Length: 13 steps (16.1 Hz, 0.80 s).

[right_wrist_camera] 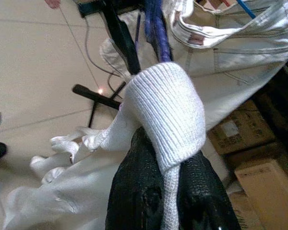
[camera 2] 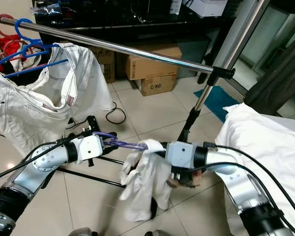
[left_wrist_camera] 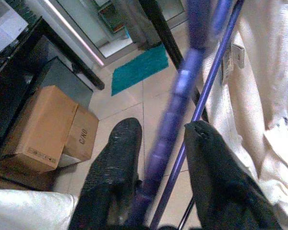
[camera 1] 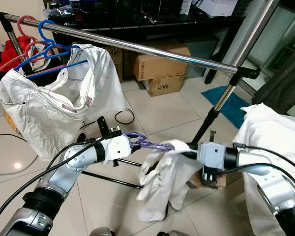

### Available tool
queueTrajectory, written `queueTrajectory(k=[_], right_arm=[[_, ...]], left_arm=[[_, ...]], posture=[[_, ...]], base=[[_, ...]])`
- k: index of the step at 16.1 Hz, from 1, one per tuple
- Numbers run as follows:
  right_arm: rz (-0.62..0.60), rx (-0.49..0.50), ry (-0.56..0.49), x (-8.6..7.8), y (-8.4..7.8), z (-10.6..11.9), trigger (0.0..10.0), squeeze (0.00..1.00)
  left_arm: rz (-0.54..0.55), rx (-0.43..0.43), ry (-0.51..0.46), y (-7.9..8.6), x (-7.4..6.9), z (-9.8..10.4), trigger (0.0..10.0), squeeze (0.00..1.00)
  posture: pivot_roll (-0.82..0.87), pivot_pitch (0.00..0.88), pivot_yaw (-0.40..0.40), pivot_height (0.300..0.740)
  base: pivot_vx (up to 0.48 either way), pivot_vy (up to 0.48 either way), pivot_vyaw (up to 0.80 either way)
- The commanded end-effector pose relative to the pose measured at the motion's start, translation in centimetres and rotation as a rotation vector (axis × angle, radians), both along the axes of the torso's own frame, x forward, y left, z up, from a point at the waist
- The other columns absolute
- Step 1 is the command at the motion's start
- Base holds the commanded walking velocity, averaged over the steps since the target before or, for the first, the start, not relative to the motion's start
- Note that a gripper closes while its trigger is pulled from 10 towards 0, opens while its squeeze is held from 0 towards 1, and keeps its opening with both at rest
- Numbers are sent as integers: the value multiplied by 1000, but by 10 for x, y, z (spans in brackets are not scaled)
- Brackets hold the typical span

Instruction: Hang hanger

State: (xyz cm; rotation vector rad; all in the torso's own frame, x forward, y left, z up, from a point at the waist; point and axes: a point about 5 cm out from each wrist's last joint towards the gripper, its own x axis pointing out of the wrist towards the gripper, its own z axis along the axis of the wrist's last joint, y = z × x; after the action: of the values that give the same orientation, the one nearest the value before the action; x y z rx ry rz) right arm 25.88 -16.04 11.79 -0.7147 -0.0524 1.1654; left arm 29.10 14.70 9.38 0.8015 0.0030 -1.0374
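While both arms reach out below the rail, nothing new hangs on it yet.

Hanger: a translucent purple plastic hanger [camera 1: 150,144] lies roughly level between the two arms, well below the long chrome clothes rail [camera 1: 152,49].
Garment: a white knitted garment [camera 1: 162,184] is draped over the hanger's far end and sags toward the tiled floor [camera 1: 157,108].
Left end effector [left_wrist_camera: 156,167]: its two black fingers [left_wrist_camera: 113,167] stand open around the purple hanger's bars.
Right end effector [right_wrist_camera: 170,191]: closed, pinching a fold of the white knit; the cloth bulges over the fingertips.
Already on the rail: a pair of white jeans [camera 1: 64,108] on a blue hanger [camera 1: 49,49], with red hangers [camera 1: 24,24] beside it, at the rail's left end.
Done so far: as I judge it, the garment is on the hanger and is held.
Left to do: lift the hanger up and hook it over the bare rail, then let go.
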Motion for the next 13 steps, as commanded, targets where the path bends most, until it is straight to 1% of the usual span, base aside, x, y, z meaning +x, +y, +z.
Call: queueTrajectory(k=[1, 4, 8, 9, 10, 11, 12, 13], right_arm=[[26, 35, -61, 2, 2, 17, 0, 0], [50, -9, -118, 3, 3, 22, 0, 0], [52, -8, -135, 5, 3, 26, 0, 0], [54, -11, -140, 5, 3, 26, 0, 0], [59, -23, -169, 5, 3, 28, 0, 0], [60, -59, -245, 9, 2, 32, 0, 0], [53, -66, -271, 11, 1, 33, 0, 0], [44, -60, -287, 13, 1, 35, 0, 0]], left_arm=[[-37, 14, 25, -7, -2, -3, 0, 0], [-43, 11, 34, -8, -3, -4, 0, 0], [-38, 13, 26, -9, -3, -4, 0, 0], [-35, 15, 23, -9, -3, -4, 1922, 0], [-29, 20, 18, -9, -2, -4, 6745, 0], [-24, 32, 18, -8, -2, -5, 8431, 0], [-20, 40, 15, -8, -1, -5, 9765, 0], [-19, 42, 14, -7, -1, -6, 10000, 0]], posture=[[80, 16, -79, 740], [79, 17, -78, 740], [79, 17, -78, 740], [81, 16, -76, 740], [81, 16, -76, 740], [81, 16, -76, 740], [81, 16, -76, 740], [80, 13, -76, 740]], base=[[0, 0, 0], [0, 0, 0], [0, 0, 0], [0, 0, 0], [0, 0, 0], [0, 0, 0], [0, 0, 0], [0, 0, 0]])
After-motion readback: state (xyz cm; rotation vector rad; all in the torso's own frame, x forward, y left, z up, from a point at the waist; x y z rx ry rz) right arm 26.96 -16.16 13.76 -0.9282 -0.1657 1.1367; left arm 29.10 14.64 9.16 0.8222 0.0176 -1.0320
